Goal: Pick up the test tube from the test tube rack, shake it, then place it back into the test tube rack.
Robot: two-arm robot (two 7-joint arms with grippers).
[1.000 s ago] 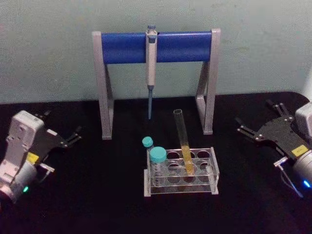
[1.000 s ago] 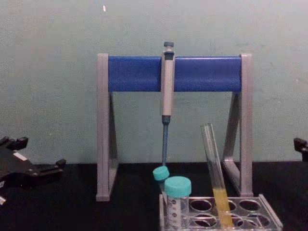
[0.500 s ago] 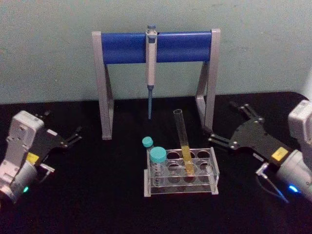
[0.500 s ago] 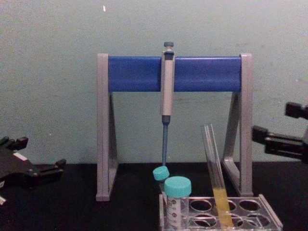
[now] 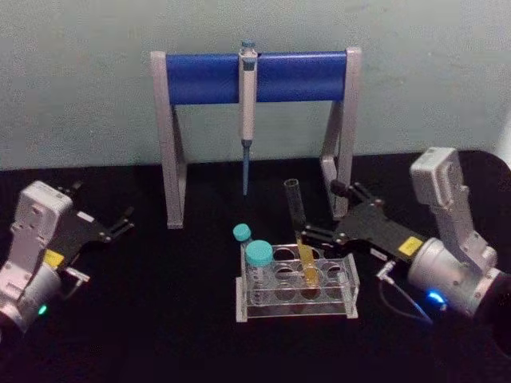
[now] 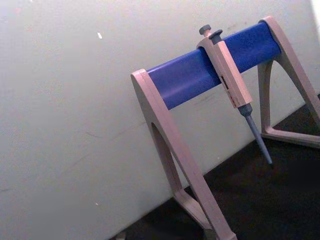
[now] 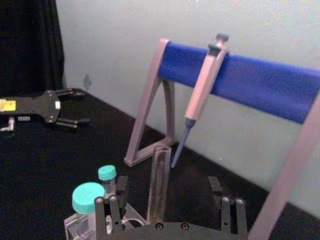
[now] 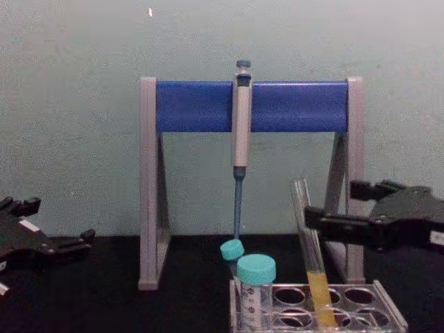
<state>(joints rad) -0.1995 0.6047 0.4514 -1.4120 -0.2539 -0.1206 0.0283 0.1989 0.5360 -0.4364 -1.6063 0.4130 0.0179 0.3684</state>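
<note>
Swung in across the black worktop (image 5: 160,319), our right gripper (image 5: 316,210) stands spread; our left gripper (image 5: 120,224) sits parked, likewise spread. The clear holed test tube rack (image 5: 297,308) holds the slender glass test tube (image 5: 295,203), leaning just ahead of the right fingers (image 5: 319,233).

1. Test tube (image 5: 296,214): clear glass, smooth, glossy.
2. Test tube rack (image 5: 295,308): clear plastic, faintly grey, glossy.
3. Vial caps (image 5: 259,254): teal plastic, smooth.
4. Worktop (image 5: 160,307): black, matt.
5. Pipette stand (image 5: 200,77): matt grey legs, blue bar with a soft sheen.
6. My right hand (image 5: 318,211): flat black plates, matt, with pale grey plastic casing behind.
7. My left hand (image 5: 122,223): same black plates, same grey casing.
</note>
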